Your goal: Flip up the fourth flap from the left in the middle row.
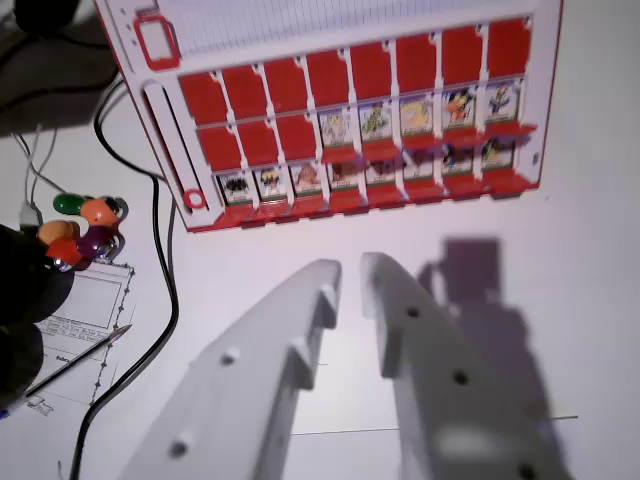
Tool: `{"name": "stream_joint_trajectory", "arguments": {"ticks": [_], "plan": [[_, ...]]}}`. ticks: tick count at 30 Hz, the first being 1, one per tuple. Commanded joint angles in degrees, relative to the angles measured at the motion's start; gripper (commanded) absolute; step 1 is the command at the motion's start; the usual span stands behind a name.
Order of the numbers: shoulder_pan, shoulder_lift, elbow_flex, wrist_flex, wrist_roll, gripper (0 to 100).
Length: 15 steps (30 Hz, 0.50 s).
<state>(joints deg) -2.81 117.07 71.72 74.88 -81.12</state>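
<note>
A red flap-board game [160,120] lies on the white table at the top of the wrist view, with three rows of flaps. The top row [350,75] shows only plain red flaps. In the middle row, the three left flaps [258,142] show plain red, while the fourth from the left [337,128] and those to its right show picture cards. All bottom-row flaps [345,175] show pictures. My white gripper [350,270] hovers below the board, clear of it. It is open a narrow gap and holds nothing.
A black cable [160,260] runs down the left side of the board. Coloured rounded pieces [85,225] sit at the left beside a dark object [25,290]. A printed sheet [90,320] with a pen [80,362] lies lower left. The gripper's shadow [480,290] falls to the right.
</note>
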Motion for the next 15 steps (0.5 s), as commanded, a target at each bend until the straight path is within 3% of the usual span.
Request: {"name": "stream_joint_trajectory", "arguments": {"ticks": [1,15], "plan": [[-0.4,-6.2,-11.2,2.7,1.9,2],[-2.8,-29.2,-24.4,8.5,7.6,2]]}}
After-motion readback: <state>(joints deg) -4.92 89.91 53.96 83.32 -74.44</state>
